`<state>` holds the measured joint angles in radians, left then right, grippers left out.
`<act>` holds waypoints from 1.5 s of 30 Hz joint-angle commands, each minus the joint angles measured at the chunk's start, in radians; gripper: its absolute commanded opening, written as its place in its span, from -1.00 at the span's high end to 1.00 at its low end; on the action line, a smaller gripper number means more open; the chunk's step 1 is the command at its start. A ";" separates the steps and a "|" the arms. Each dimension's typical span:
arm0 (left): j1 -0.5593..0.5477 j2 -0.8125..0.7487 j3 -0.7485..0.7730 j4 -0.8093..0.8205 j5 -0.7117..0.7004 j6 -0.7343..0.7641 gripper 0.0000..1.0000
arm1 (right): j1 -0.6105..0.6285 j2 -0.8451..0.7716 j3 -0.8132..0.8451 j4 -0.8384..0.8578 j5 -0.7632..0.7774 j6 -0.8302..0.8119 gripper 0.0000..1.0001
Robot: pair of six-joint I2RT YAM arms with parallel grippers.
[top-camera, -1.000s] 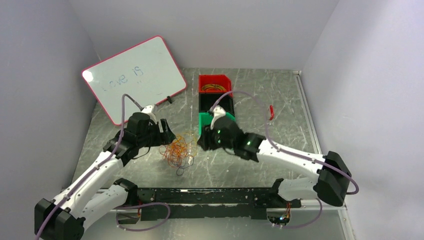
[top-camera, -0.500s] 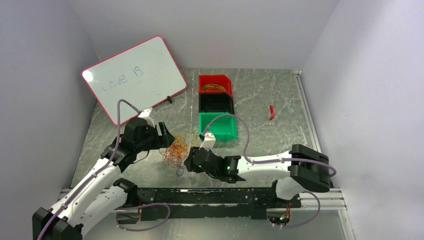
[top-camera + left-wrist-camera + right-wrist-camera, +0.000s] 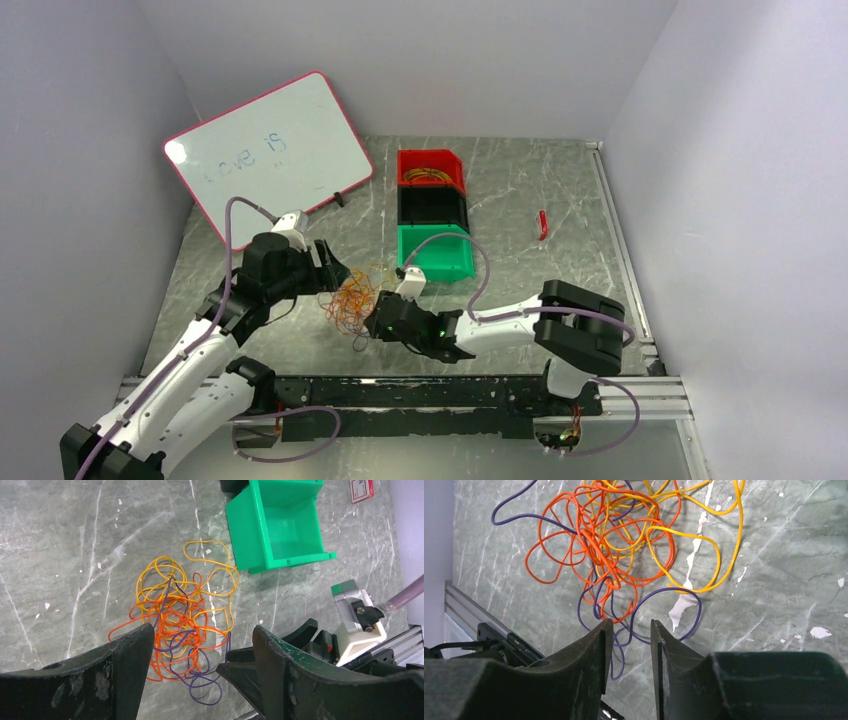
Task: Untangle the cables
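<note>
One tangle of thin orange, yellow and purple cables [image 3: 352, 300] on grey marbled worktop [image 3: 520, 200], between two hands. Left hand [image 3: 200, 635]: wide open, empty. Right hand [image 3: 630, 625]: narrowly parted, empty. Three plastic bins beyond: red bin [image 3: 430, 168], black bin [image 3: 432, 208], green bin [image 3: 440, 255].

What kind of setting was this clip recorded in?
Probably a robotics lab test cell: plain walls box in a marbled tabletop, with a whiteboard, a row of coloured bins and the tangled cables laid out.
</note>
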<state>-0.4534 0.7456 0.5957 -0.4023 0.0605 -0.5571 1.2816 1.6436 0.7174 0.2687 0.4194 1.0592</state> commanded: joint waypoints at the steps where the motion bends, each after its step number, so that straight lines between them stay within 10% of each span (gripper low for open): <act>1: -0.004 -0.009 0.036 -0.006 0.024 0.011 -0.53 | -0.013 0.034 0.033 0.032 0.013 0.005 0.27; 29: -0.004 0.003 0.094 -0.038 -0.039 0.062 -0.55 | -0.048 0.005 0.093 -0.002 0.056 -0.227 1.00; 45: -0.004 -0.161 0.090 0.036 -0.059 0.116 -0.68 | -0.216 -0.106 0.310 -0.152 -0.308 -0.505 1.00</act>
<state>-0.4534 0.6407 0.6647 -0.4263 0.0265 -0.4675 1.1255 1.5452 0.9539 0.1810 0.2447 0.6201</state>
